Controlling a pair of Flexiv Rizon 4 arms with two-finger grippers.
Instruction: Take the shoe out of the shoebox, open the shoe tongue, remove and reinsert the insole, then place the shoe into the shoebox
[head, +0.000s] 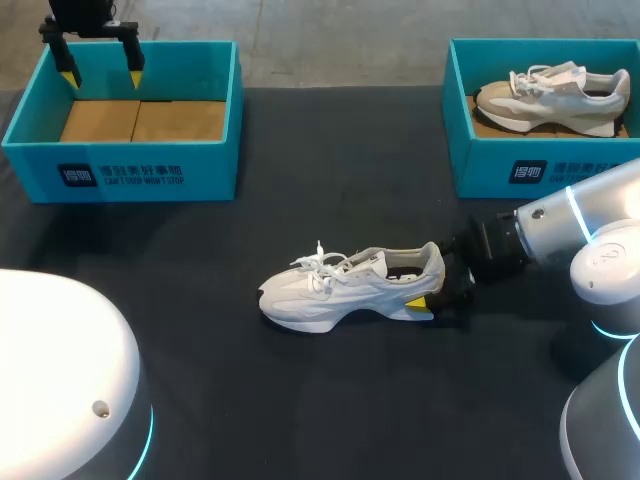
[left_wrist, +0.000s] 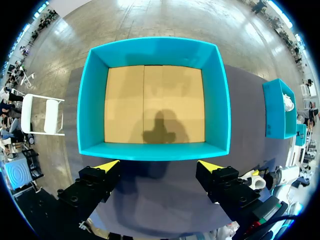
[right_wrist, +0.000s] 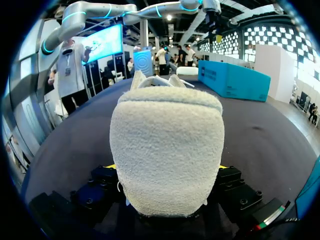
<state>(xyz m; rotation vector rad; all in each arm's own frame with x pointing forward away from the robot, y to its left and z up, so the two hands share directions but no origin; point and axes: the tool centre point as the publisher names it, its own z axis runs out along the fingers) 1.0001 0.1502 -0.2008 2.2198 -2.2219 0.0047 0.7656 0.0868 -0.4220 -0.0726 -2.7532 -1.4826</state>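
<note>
Head view: your right claw (head: 438, 297) pinches the white sneaker (head: 330, 292) by the heel on the counter (head: 330, 400); hold firm so the open left claw (head: 101, 76), above the empty shoebox (head: 140, 150), can lift the tongue (head: 370, 263).

Table (head: 330, 400) with a dark, matte top, flat and unwrinkled; its far edge runs straight across the head view; light even, from above; shadows soft, short.

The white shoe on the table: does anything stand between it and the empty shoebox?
Nothing lies on the table between the white shoe and the empty shoebox. Only the open left gripper hangs above that box.
</note>
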